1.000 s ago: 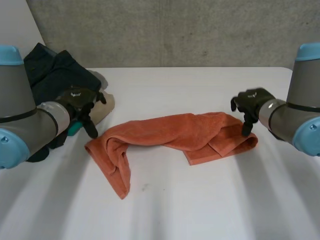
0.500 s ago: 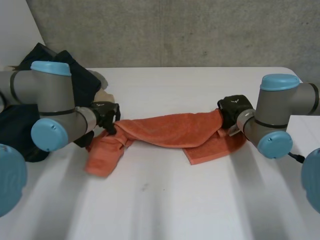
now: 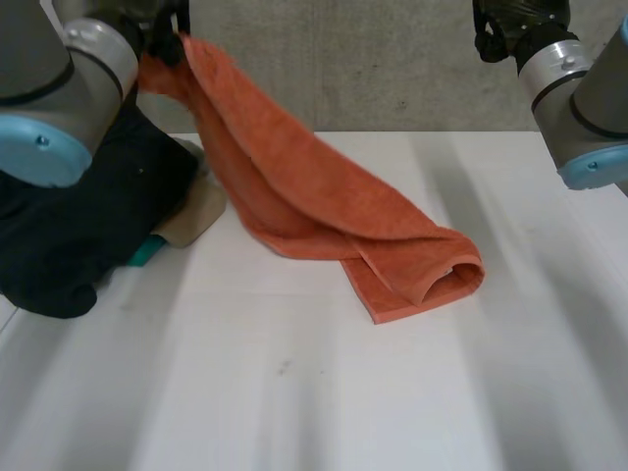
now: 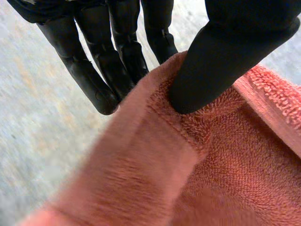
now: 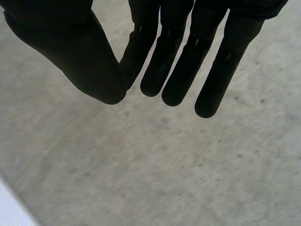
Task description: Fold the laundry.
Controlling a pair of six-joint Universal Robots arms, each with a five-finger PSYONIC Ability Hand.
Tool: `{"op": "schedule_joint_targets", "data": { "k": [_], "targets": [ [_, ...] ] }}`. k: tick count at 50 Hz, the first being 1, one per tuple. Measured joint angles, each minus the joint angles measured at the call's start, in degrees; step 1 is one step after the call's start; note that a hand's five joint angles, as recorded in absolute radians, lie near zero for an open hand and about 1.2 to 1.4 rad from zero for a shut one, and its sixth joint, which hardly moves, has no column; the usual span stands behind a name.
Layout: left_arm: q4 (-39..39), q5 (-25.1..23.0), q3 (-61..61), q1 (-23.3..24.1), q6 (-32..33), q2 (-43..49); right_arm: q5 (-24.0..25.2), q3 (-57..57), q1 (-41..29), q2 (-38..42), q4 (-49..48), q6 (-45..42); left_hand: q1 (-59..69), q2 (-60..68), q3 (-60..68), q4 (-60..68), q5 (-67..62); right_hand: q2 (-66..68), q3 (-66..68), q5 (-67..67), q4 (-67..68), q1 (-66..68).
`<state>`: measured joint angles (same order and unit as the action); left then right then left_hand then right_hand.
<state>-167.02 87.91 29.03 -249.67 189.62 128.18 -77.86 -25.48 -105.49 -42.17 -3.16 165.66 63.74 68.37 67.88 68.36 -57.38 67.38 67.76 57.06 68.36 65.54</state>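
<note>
An orange towel hangs from my raised left hand and slopes down to the white table, where its far end lies folded over itself. In the left wrist view the thumb presses a hemmed edge of the towel against the fingers. My right hand is up high at the back right, well clear of the towel. In its own wrist view the right hand has its thumb drawn in against the fingers, with nothing between them.
A heap of dark clothes lies at the table's left under my left arm, with a beige cloth and a teal item at its edge. A concrete wall stands behind the table.
Both hands closed on the towel's ends, then rose. The left one carried its end up high; the right one came away empty, and that end stayed on the table.
</note>
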Motion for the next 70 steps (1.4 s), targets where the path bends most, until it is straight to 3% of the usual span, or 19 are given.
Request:
{"op": "schedule_joint_targets", "data": {
  "k": [4, 7, 10, 17, 23, 27, 35, 42, 49, 55, 60, 70],
  "targets": [
    [-2.4, -0.3, 10.1, 0.0, 2.0, -3.1, 1.1, -6.2, -0.1, -2.6, 5.9, 0.6, 0.0, 0.0, 0.0, 0.0, 0.0, -11.2, -10.5, -9.8, -10.9, -9.3],
    [-3.8, -0.2, 16.6, -0.1, 4.7, -5.8, 1.7, -11.5, -0.2, -4.0, 10.9, 1.3, 0.0, 0.0, 0.0, 0.0, 0.0, -37.6, -37.3, -37.6, -37.9, -35.4],
    [-4.3, -0.1, 20.6, -0.2, 7.3, -8.6, 1.9, -16.5, -0.8, -4.9, 15.7, 2.4, 0.0, 0.0, 0.0, 0.0, 0.0, -43.6, -43.6, -44.5, -44.8, -41.7],
    [-3.1, -0.8, 24.5, -0.1, 9.4, -16.1, 1.7, -24.3, -3.7, -6.0, 21.5, 6.8, 1.5, 0.0, 0.0, 0.0, 0.0, -43.6, -43.6, -44.9, -45.1, -41.7],
    [-1.1, -2.7, 26.7, 0.1, 7.9, -22.5, 1.3, -26.5, -7.2, -4.2, 19.6, 9.1, 1.5, 0.0, 0.0, 0.0, 0.0, -43.6, -43.6, -44.9, -45.1, -41.7],
    [-0.6, -3.8, 28.3, 0.3, 6.3, -26.6, 0.7, -26.6, -9.7, -1.4, 17.2, 8.9, 1.5, 0.0, 0.0, 0.0, 0.0, -41.3, -41.4, -40.2, -41.7, -38.7],
    [-1.0, -4.1, 30.9, 0.5, 4.1, -30.8, -2.0, -25.7, -12.2, 2.6, 12.7, 7.6, 1.5, 0.0, 0.0, 0.0, 0.0, -5.1, -6.0, -5.3, -6.6, -4.1],
    [-1.1, -4.1, 34.4, -1.1, 4.1, -30.6, -2.3, -28.1, -10.7, -1.9, 13.7, 6.4, 1.5, 0.0, 0.0, 0.0, 0.0, 0.0, 0.0, -0.4, -0.1, -1.4],
    [-0.8, -5.3, 41.6, -4.2, 5.7, -30.0, 4.1, -32.6, -6.5, -15.1, 23.5, -2.0, 1.5, 0.0, 0.0, 0.0, 0.0, 0.0, 0.0, -0.4, -0.1, -1.4],
    [-1.1, -8.6, 48.6, -5.8, 8.6, -29.7, 12.1, -32.2, 1.5, -21.3, 43.6, -16.8, 1.5, 0.0, 0.0, 0.0, 0.0, 0.0, 0.0, -0.4, 0.0, -1.4],
    [-2.7, -10.0, 51.2, -4.7, 9.4, -26.6, 12.6, -25.4, 5.8, -16.5, 55.1, -23.6, 1.5, 0.0, 0.0, 0.0, 0.0, 0.0, 0.0, -0.4, 0.0, -1.4],
    [-6.4, -6.1, 47.5, -1.4, 9.2, -16.1, 8.8, -11.3, 3.6, 1.8, 53.8, -27.3, 1.5, 0.0, 0.0, 0.0, 0.0, 0.0, 0.0, -0.4, 0.0, -1.4]
  ]
}}
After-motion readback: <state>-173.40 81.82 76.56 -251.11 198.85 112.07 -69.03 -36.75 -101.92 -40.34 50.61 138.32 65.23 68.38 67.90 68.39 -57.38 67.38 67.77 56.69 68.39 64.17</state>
